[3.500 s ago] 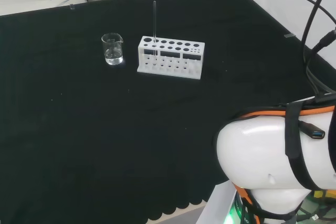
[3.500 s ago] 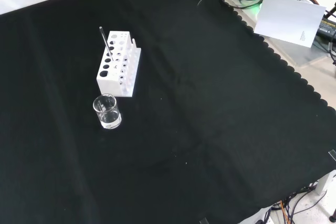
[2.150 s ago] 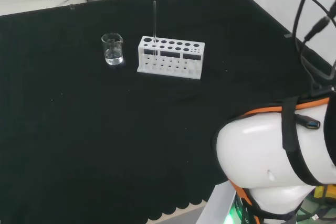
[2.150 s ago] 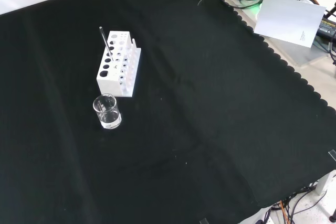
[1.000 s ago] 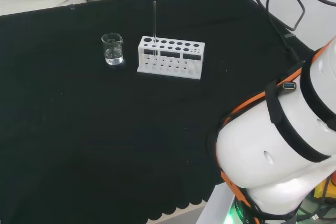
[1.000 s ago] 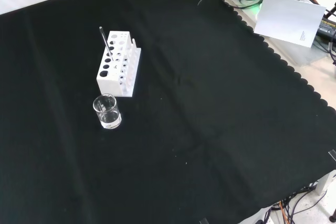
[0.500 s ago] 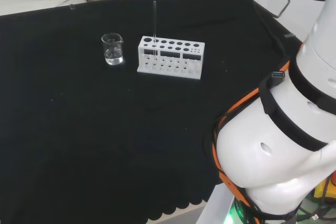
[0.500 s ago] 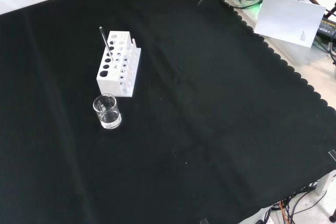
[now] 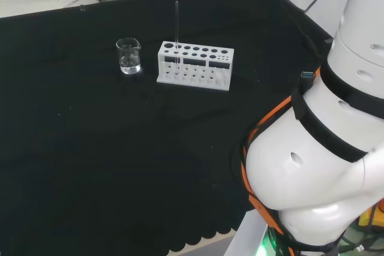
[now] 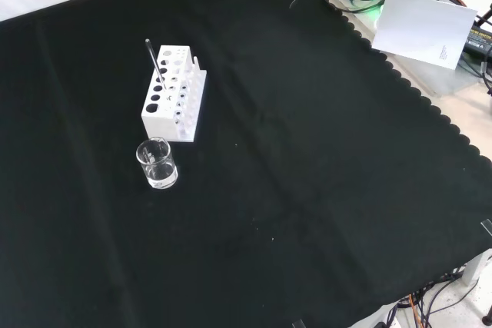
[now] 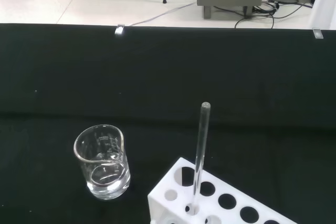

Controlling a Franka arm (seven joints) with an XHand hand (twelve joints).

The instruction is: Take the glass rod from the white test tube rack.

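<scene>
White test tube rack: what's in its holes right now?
One glass rod stands upright in an end hole of the white test tube rack, on the side nearest the beaker. The other visible holes look empty. The rod's lower end is hidden inside the rack.

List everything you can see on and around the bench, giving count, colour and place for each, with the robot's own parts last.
rack: one, white, on the cloth, right of the beaker in the head view.
rod: one, clear glass, upright in a hole at the rack's end nearest the beaker.
beaker: one, clear, a little clear liquid at its bottom, apart from the rack.
cloth: one, black, covering the bench.
paper: one sheet, white, off the cloth, top right of the front view.
arm: one, white links with black and orange bands, right of the head view.
</scene>
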